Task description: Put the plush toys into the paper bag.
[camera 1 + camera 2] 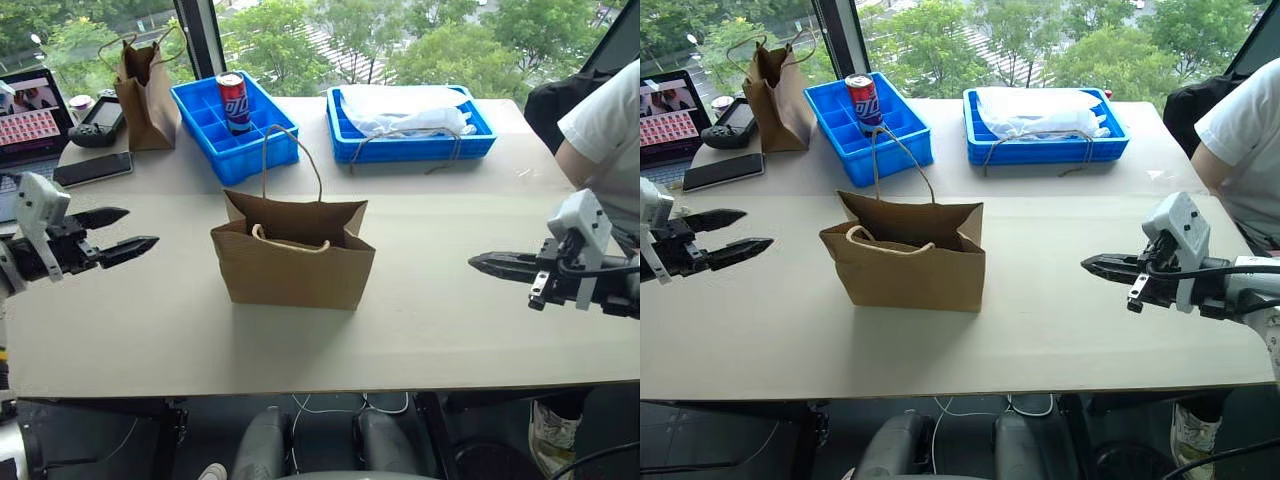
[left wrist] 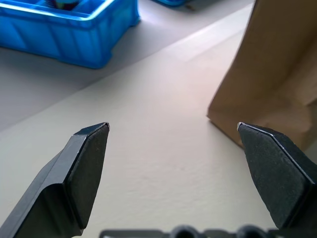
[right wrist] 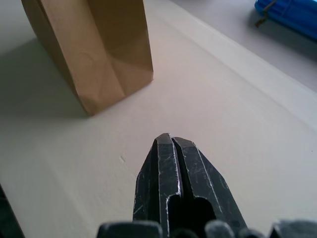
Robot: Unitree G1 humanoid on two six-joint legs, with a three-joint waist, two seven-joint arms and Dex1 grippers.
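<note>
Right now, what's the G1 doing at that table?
Neither arm is handling anything. The wide paper bag stands upright and open in the middle of the table. The left gripper hovers open off the bag's left side, holding nothing; the right gripper hovers shut off its right side, also holding nothing. No plush toys lie on the tabletop, and the bag's inside is hidden, so I can't confirm they're in it. Behind are two blue trays, a soda can and a narrower bag.
</note>
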